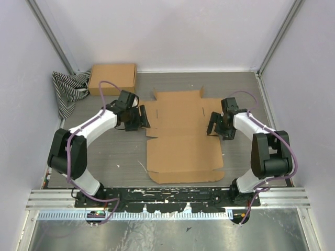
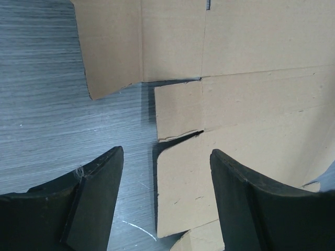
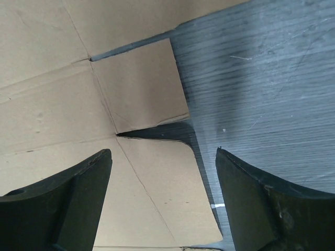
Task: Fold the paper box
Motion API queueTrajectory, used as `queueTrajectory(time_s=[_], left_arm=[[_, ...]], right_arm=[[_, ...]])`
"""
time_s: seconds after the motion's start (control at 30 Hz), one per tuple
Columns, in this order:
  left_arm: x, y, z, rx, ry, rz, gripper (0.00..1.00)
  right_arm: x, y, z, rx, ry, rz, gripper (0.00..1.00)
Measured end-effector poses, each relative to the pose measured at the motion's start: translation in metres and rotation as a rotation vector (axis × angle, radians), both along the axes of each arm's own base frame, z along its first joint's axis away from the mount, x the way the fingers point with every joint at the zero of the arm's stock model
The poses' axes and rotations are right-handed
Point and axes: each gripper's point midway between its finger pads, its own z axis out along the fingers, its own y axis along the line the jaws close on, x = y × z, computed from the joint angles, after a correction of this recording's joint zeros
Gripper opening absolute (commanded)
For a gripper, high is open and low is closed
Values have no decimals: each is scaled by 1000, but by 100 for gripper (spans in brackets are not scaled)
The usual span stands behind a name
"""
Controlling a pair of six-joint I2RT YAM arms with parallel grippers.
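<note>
box (image 1: pixel 183 138) lay flat and unfolded on the table (image 1: pixel 115 151), just beyond my bases | my left claw (image 1: pixel 140 119) spread above its left flaps, holding nothing | my right claw (image 1: pixel 213 125) spread above its right flaps, empty | far left: carton (image 1: pixel 112 78), striped cloth (image 1: pixel 67 91)

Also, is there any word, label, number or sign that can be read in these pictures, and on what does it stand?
None can be read.
The flat paper box is plain brown in all three views, with no print on it.
The cardboard box at the back left and the striped cloth beside it show no lettering either.
</note>
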Motion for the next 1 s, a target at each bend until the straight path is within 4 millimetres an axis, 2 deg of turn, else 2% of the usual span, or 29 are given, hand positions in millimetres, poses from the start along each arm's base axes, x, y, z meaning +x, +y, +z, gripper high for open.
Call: queueTrajectory(time_s=[0.07, 0.3, 0.53, 0.67, 1.0], left_arm=[[0, -2, -2, -4, -6, -3, 74], [6, -11, -1, -31, -32, -12, 73], [4, -15, -24, -15, 16, -24, 73], [4, -17, -33, -8, 39, -27, 72], [10, -26, -26, -22, 25, -43, 72]], right_arm=[[0, 0, 0, 5, -14, 0, 86], [18, 3, 6, 19, -93, 3, 85], [34, 4, -11, 33, -78, 2, 82], [40, 7, -9, 53, -95, 12, 81], [44, 22, -2, 133, -108, 53, 77]])
